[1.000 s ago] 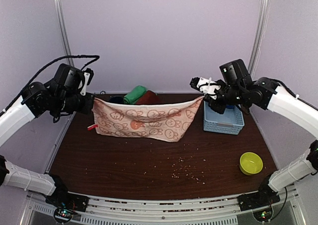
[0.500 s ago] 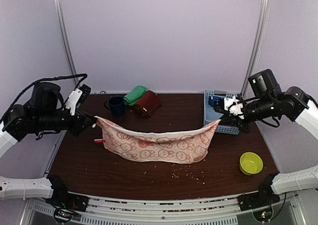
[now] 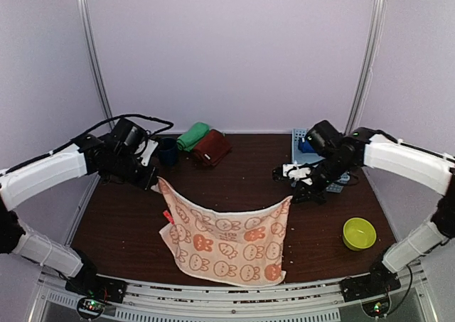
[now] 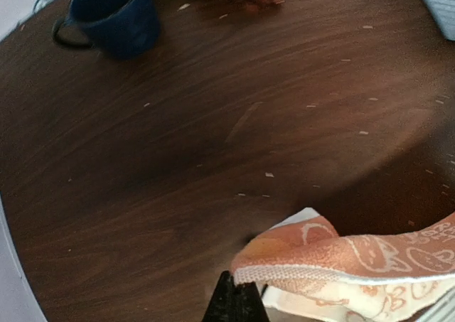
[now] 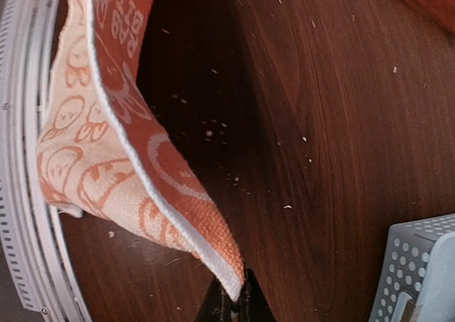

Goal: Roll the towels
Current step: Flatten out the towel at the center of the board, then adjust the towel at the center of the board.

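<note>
Orange bunny towel (image 3: 227,240): spread wide and held up by its two top corners. The top edge sags in a shallow curve and the rest hangs down toward the near edge of the table (image 3: 234,173). I cannot tell whether its lower hem rests on the table.
Left gripper (image 3: 158,183): at the towel's top left corner, closed narrowly and pinching the cloth. In the left wrist view the corner folds over just above the dark fingertips.
Right gripper (image 3: 293,194): at the towel's top right corner, also closed narrowly on the cloth. In the right wrist view the white-edged corner tapers down into the pinched fingertips.
Red tag (image 3: 167,215): small, sticking out of the towel's left edge, just below the left corner.
Navy mug (image 3: 167,151): upright, behind the towel's left corner, well apart from it.
Green towel (image 3: 193,135): rolled, farther back from the orange towel, just right of the mug.
Dark maroon towel (image 3: 211,148): bundled, touching the green one, behind the orange towel.
Pale blue basket (image 5: 419,272): behind the towel's right corner, mostly hidden by the right arm in the top view.
Yellow-green bowl (image 3: 359,233): to the right of the towel, apart from it.
Crumbs (image 5: 213,130): scattered over the dark wood beneath and behind the towel.
</note>
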